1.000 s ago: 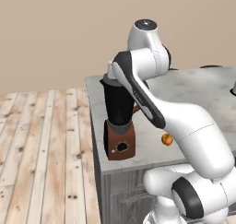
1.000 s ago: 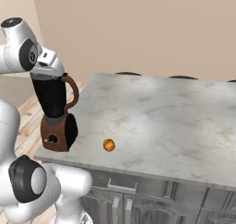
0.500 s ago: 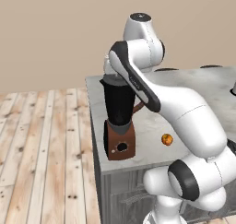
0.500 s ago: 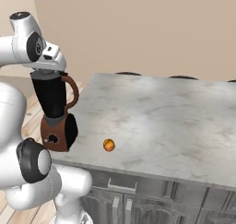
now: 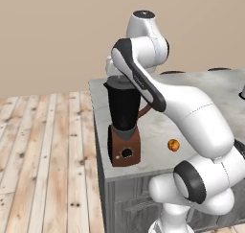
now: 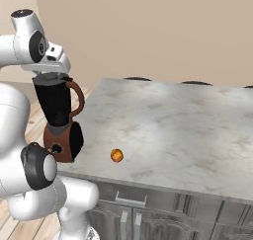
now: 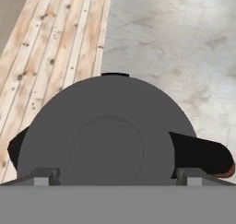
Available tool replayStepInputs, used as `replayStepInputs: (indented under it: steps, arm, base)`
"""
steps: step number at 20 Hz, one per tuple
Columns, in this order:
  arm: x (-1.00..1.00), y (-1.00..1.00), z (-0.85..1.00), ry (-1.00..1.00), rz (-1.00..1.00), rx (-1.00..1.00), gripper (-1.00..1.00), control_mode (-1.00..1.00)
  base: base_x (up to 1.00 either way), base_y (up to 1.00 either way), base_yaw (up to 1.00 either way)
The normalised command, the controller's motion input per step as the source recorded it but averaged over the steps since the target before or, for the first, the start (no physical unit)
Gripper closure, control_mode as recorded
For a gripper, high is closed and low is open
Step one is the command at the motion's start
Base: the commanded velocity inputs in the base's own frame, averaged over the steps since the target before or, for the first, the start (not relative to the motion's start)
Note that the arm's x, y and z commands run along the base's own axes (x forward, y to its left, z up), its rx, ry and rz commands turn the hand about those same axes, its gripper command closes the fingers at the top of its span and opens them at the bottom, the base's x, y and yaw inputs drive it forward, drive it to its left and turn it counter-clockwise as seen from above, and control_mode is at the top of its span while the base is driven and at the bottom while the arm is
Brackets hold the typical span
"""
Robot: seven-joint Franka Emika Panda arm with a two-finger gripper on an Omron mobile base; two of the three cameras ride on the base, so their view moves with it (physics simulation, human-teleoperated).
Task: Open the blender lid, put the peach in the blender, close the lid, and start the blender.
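Your arm has swung in over the last second, and the gripper (image 7: 115,179) now hangs directly above the blender lid (image 7: 107,138), looking straight down on its raised central knob. The base has not moved; the counter (image 6: 188,130) and everything on it sit where they did. In the hand view the two fingertips (image 7: 42,176) stand wide apart, one at each side of the lid, with nothing between them. The lid is on the jar, so the first step is not yet done; you look lined up for the descent, and you will probably need to narrow onto the knob, not the rim. The blender (image 5: 124,124) stands at the counter's left front corner, close to both edges, with its handle (image 7: 203,154) pointing toward the middle of the counter. Knocking the jar sideways there could tip it off, so come down gently. The peach (image 6: 116,155) lies near the front edge, well apart from the blender.
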Motion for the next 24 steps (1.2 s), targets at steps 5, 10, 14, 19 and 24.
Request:
replayStepInputs:
  steps: [5,10,14,19,24]
  arm:
    - [0.0,0.07,-0.09,0.0,0.03,0.0,-1.0,-1.0]
    - [0.01,0.25,-0.13,0.0,0.02,-0.01,-1.0,-1.0]
    - [0.0,0.17,-0.24,0.0,0.02,-0.02,-1.0,-1.0]
    - [0.0,0.01,-0.38,0.01,0.03,-0.01,-1.0,-1.0]
    - [0.07,-0.09,-0.24,0.01,0.04,0.0,-1.0,-1.0]
  base:
    - [0.0,0.0,0.0]
    - [0.0,0.0,0.0]
    - [0.0,0.0,0.0]
    - [0.0,0.0,0.0]
    - [0.0,0.0,0.0]
